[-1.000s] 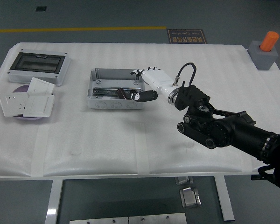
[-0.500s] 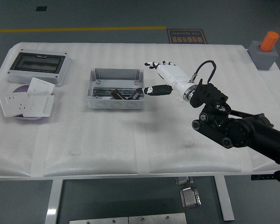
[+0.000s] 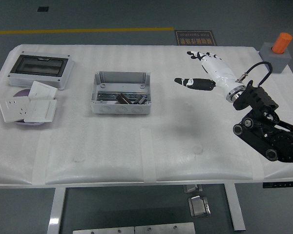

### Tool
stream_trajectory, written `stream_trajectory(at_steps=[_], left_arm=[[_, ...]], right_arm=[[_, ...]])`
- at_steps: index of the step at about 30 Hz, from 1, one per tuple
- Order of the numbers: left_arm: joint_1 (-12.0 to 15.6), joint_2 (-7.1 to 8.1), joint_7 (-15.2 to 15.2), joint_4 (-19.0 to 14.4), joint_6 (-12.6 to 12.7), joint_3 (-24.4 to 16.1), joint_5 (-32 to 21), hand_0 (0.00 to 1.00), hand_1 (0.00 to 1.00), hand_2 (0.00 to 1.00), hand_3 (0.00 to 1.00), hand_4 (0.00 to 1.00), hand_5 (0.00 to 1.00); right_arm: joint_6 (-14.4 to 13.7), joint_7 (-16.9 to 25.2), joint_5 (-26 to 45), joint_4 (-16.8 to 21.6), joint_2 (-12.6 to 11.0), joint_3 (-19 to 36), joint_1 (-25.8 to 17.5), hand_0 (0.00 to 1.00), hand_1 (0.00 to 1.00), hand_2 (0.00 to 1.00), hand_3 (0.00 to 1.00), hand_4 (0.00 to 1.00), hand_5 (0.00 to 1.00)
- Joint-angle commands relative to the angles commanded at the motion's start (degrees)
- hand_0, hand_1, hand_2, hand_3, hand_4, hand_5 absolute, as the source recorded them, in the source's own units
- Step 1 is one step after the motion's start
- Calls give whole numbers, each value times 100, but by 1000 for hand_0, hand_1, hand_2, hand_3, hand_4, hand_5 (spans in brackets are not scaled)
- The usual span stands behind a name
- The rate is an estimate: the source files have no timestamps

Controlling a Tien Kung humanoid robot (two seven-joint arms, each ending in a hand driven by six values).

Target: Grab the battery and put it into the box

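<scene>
A grey open box (image 3: 121, 92) stands on the white table (image 3: 136, 141) left of centre. Dark cylindrical batteries (image 3: 133, 99) lie inside it, on its floor. My right hand (image 3: 205, 70) is white with black fingertips. It hovers over the table well to the right of the box, apart from it. Its fingers are spread and hold nothing. My left arm is out of view.
A grey breaker enclosure with a dark window (image 3: 40, 69) sits at the far left. White wall sockets lie on a purple plate (image 3: 28, 107) below it. A grey block with an orange cylinder (image 3: 279, 51) stands at the far right corner.
My right hand drew back from the box to the right. The battery now lies in the box and the hand is open.
</scene>
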Motion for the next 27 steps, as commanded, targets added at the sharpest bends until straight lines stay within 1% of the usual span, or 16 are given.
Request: stream_trajectory(at_steps=[2, 6, 7, 8, 12, 22, 27], left_arm=[[9, 4, -2, -3, 0, 17, -16, 590, 613, 484, 614, 437, 524], [18, 36, -4, -6, 0, 27, -16, 590, 613, 484, 614, 437, 524], [22, 48, -2, -6, -1, 21, -5, 590, 613, 484, 614, 437, 524], [25, 66, 0, -5, -3, 13, 10, 590, 613, 485, 614, 437, 523], [40, 133, 3, -7, -5, 9, 19, 590, 613, 485, 614, 437, 523], [99, 241, 39, -15, -36, -22, 53, 590, 613, 485, 613, 436, 523], [126, 249, 46, -9, -40, -8, 1, 590, 613, 485, 613, 436, 522]], right_arm=[[-5, 18, -28, 79, -34, 257, -168, 963, 840, 798, 867, 958, 683], [-18, 51, -61, 179, -52, 701, -453, 963, 840, 798, 867, 958, 683], [-19, 57, -70, 194, -51, 799, -512, 963, 840, 798, 867, 958, 683], [-20, 66, -81, 213, -50, 907, -585, 952, 833, 793, 840, 950, 677], [-36, 104, -103, 287, -63, 1231, -869, 952, 833, 793, 840, 950, 677], [-52, 206, 40, 340, -88, 1686, -1331, 946, 827, 786, 822, 938, 674], [-62, 222, 74, 357, -52, 1939, -1488, 942, 825, 786, 831, 935, 673]])
